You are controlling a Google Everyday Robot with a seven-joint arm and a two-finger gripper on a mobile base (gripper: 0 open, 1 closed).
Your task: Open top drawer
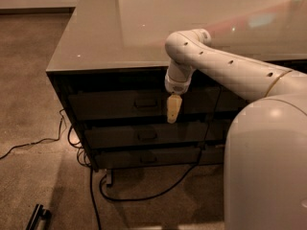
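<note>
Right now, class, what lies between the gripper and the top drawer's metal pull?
Nothing. In the camera view, only bare dark drawer front shows between the gripper and the pull of the top drawer.

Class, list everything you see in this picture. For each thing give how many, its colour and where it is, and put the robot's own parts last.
cabinet top: one, glossy grey, upper middle.
top drawer: one, dark grey, shut, just under the cabinet top.
middle drawer: one, dark, below the top drawer.
bottom drawer: one, dark, lowest of the stack.
cables: several, black, on the floor left of and in front of the cabinet.
floor: one, brown, bare, around the cabinet.
bar-shaped object: one, black, bottom left on the floor.
arm: one, white, reaching in from the right.
gripper: one, beige, hanging before the top drawer, right of its pull.
robot body: one, white, lower right.
</note>
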